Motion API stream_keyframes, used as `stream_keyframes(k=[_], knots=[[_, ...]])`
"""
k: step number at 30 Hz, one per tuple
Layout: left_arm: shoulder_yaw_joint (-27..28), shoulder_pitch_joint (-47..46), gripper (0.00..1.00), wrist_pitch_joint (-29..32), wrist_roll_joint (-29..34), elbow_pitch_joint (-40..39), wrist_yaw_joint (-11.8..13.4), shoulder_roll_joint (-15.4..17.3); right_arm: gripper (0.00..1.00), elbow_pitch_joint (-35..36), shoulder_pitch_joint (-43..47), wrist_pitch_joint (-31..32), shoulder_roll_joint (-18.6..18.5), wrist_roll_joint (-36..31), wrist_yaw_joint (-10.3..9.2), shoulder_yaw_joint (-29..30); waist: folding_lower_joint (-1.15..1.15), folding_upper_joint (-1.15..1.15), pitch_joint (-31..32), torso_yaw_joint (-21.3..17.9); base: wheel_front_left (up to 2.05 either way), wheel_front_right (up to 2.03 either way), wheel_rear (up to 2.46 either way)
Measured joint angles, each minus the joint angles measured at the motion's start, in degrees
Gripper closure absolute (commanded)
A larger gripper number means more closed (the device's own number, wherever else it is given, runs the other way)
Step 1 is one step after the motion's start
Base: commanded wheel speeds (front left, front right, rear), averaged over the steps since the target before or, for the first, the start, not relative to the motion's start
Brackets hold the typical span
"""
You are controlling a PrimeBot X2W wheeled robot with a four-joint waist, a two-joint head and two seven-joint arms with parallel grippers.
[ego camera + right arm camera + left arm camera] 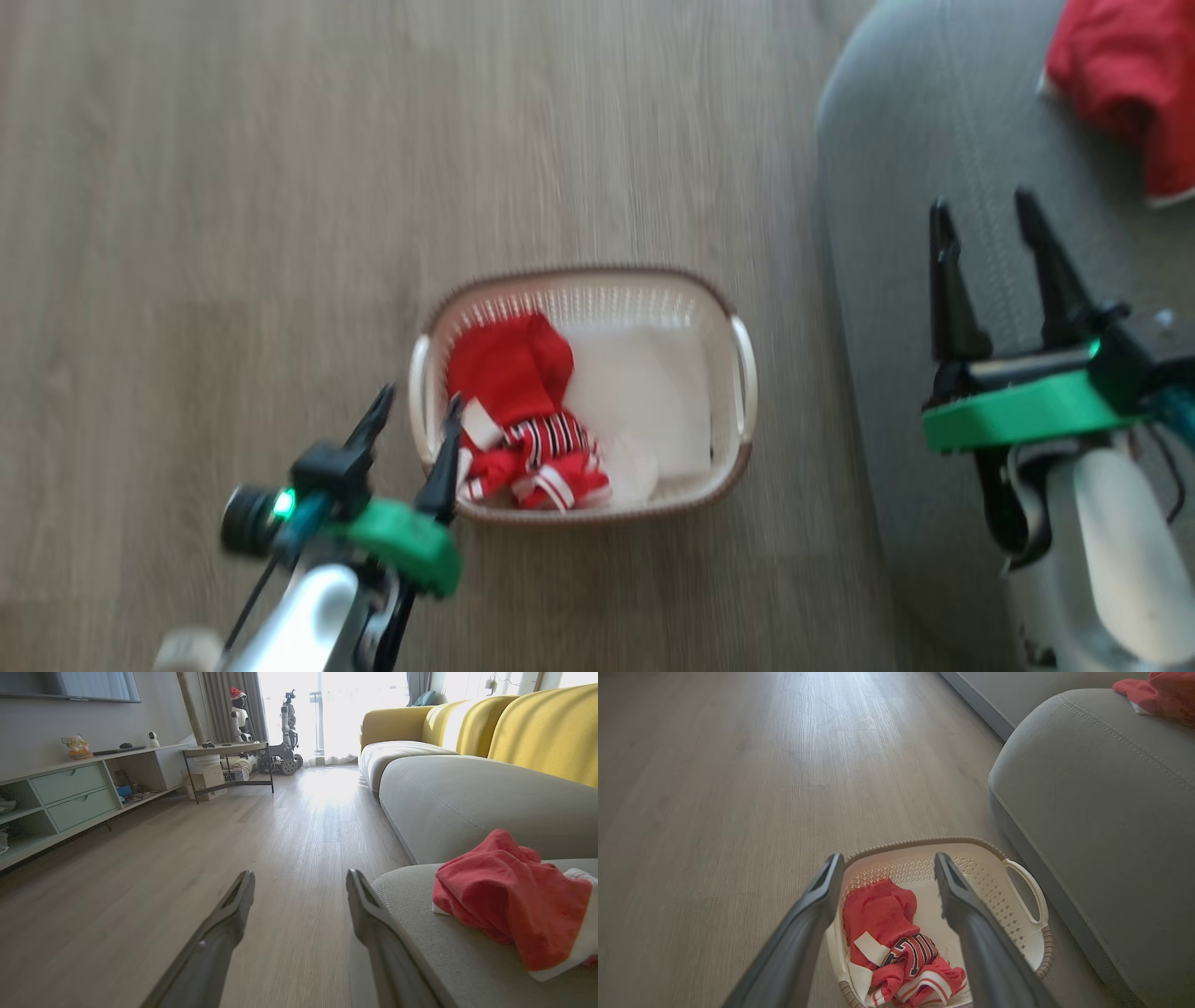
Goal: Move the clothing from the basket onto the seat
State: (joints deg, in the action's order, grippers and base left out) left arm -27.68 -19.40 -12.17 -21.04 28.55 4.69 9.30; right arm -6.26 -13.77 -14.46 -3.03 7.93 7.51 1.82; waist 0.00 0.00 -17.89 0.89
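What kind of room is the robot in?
Most likely a living room in a home. There is a long sofa with yellow back cushions, a TV on the wall above a low cabinet with drawers, and a wood floor.

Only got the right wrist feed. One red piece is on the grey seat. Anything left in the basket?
Observer: Yes. A red jersey with striped trim lies bunched in the left half of the basket.
Operator: Where's the left end effector?
Observer: The left end effector is open by the basket's left handle and holds nothing. Its wrist view frames the jersey between the fingers.
Operator: Is the basket near the seat?
Observer: It's on the floor just left of the seat. The right end effector is open over the seat's edge.
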Motion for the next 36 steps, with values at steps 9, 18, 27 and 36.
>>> stream_keyframes(k=[9,18,27,36], knots=[[-4.57,-15.78,0.0,1.99,3.43,16.89,-4.27,-2.93,0.0,4.81,-8.0,-0.01,-0.02,-0.34,0.0,-1.04,0.01,0.0,-13.53,-2.3,0.0,0.0,0.0],[-7.3,-25.94,0.0,2.01,6.24,29.21,-6.14,-3.67,0.0,7.8,-12.34,-0.18,-0.05,0.23,0.0,-3.23,0.01,0.0,-24.24,-5.56,0.0,0.0,0.0],[-10.05,-31.0,0.0,2.59,8.17,36.26,-7.21,-4.02,0.0,9.36,-14.24,-0.18,-0.07,0.81,0.0,-5.95,0.01,0.0,-29.52,-8.01,0.0,0.0,0.0],[-12.12,-35.61,0.0,5.0,10.16,41.56,-5.98,-3.41,0.0,10.9,-15.89,-0.18,-0.09,2.05,0.0,-8.58,0.0,0.0,-33.15,-10.36,0.0,0.0,0.0]])
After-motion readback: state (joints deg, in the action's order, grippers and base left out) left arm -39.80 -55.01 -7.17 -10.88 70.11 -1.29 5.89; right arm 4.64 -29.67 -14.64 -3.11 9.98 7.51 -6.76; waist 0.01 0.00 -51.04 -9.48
